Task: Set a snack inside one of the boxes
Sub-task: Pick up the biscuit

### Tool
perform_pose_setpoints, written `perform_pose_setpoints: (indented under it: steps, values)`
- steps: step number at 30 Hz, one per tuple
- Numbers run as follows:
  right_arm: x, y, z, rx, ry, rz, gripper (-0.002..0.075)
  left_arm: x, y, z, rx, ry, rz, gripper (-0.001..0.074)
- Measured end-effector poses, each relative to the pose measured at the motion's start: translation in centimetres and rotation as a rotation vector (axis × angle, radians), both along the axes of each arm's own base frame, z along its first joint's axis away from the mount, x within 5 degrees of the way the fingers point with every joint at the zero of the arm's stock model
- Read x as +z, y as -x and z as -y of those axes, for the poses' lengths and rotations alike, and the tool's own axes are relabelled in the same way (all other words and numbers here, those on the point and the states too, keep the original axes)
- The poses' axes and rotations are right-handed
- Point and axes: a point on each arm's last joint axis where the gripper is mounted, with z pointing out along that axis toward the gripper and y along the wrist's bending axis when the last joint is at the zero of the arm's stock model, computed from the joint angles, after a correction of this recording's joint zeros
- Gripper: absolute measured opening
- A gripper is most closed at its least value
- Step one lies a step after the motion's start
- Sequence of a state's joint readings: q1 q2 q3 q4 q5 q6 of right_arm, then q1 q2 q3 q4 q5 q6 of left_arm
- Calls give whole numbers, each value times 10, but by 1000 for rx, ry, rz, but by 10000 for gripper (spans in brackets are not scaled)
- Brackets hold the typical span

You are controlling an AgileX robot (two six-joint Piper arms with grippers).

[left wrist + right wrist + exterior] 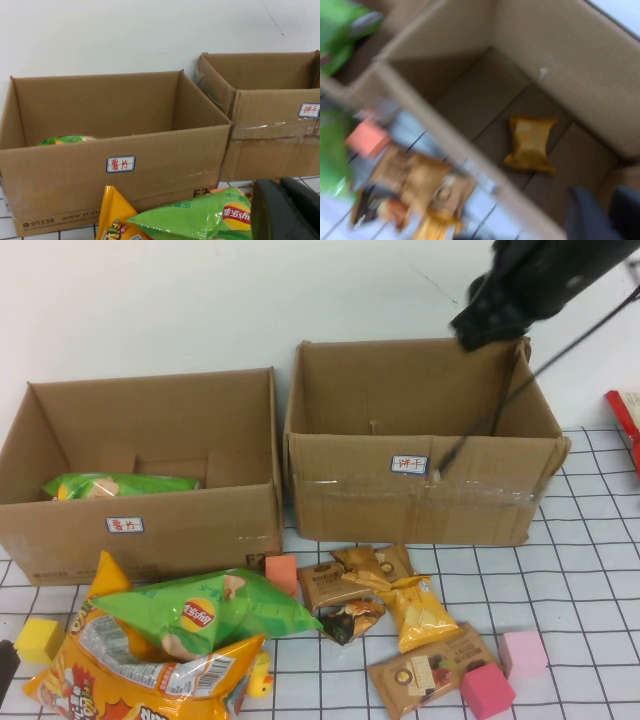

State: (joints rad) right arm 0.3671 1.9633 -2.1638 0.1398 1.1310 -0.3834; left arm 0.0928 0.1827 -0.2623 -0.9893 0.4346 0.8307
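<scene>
Release looks like the step in hand: a yellow snack [530, 144] lies flat on the floor of the right box [420, 490], free of any grip, while the right gripper [490, 315] hangs above that box's back right corner. Its jaws are nearly shut, though whether they are moving I cannot tell; only a dark blur of it shows at the edge of the right wrist view, and nothing is seen between the jaws. The snack sits below it and apart, toward the middle of the box. The next move, as I judge it, calls for lifting the arm clear without catching the box wall. The left gripper [287, 212] is pressed together and empty, parked high near the green chips [205, 612] before the left box [140, 535].
</scene>
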Motion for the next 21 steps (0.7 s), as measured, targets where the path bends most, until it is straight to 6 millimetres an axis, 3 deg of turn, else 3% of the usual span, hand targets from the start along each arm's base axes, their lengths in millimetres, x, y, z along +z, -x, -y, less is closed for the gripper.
perform_pose_setpoints:
  steps: [2, 5, 9, 15, 21]
  values:
    - [18, 18, 5, 46, 12, -8, 63, 0, 0, 0, 0, 0, 0, -1]
    - [38, 33, 9, 77, 0, 35, 19, 0, 0, 0, 0, 0, 0, -1]
    - [45, 54, 12, 121, -27, 22, 4, 0, 0, 0, 0, 0, 0, -1]
    - [8, 101, 4, 249, 18, -132, 0, 0, 0, 0, 0, 0, 0, -1]
    - [-51, 140, -10, 320, 64, -238, -1, 0, 0, 0, 0, 0, 0, -1]
